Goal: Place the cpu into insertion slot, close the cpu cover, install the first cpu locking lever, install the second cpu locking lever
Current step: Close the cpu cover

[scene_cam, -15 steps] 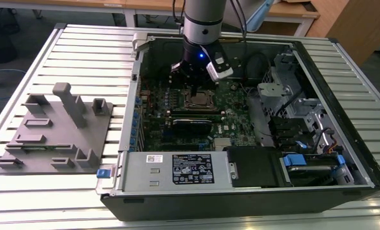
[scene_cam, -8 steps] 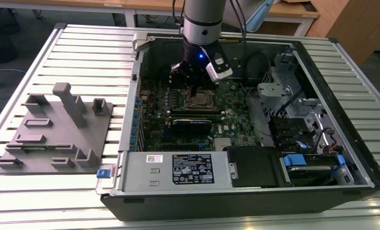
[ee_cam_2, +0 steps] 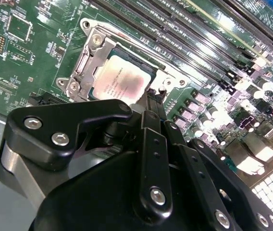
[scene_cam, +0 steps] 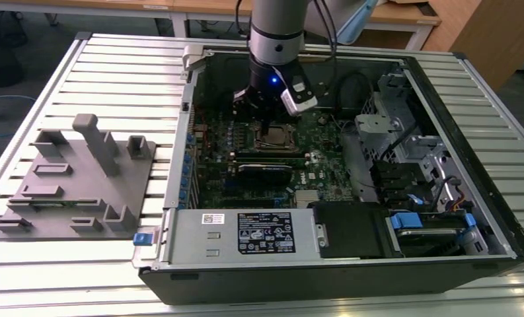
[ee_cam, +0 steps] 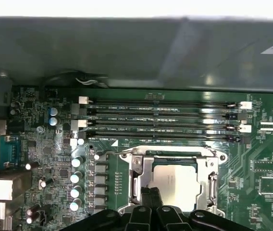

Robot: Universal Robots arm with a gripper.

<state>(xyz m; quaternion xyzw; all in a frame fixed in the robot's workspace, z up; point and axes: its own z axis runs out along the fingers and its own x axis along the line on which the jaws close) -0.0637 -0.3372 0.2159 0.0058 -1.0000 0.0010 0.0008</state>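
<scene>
The cpu (ee_cam_2: 122,79) (ee_cam: 177,180) lies flat in the insertion slot (scene_cam: 277,137) on the green motherboard, its dull silver top facing up. The silver cpu cover (ee_cam_2: 86,60) (ee_cam: 137,168) is down around it, and the chip shows through the cover's window. My gripper (ee_cam_2: 152,98) (ee_cam: 149,192) (scene_cam: 266,119) hangs low at one edge of the socket. Its two black fingers are pressed together, shut, with nothing visible between them. The tips reach the cover's rim beside the chip; whether they touch it I cannot tell.
Long black memory slots (ee_cam: 165,120) run beside the socket, and a row of capacitors (ee_cam: 76,178) stands on the other side. The open computer case (scene_cam: 473,165) walls in the board. A grey fixture block (scene_cam: 76,178) sits on the slatted table at the exterior view's left.
</scene>
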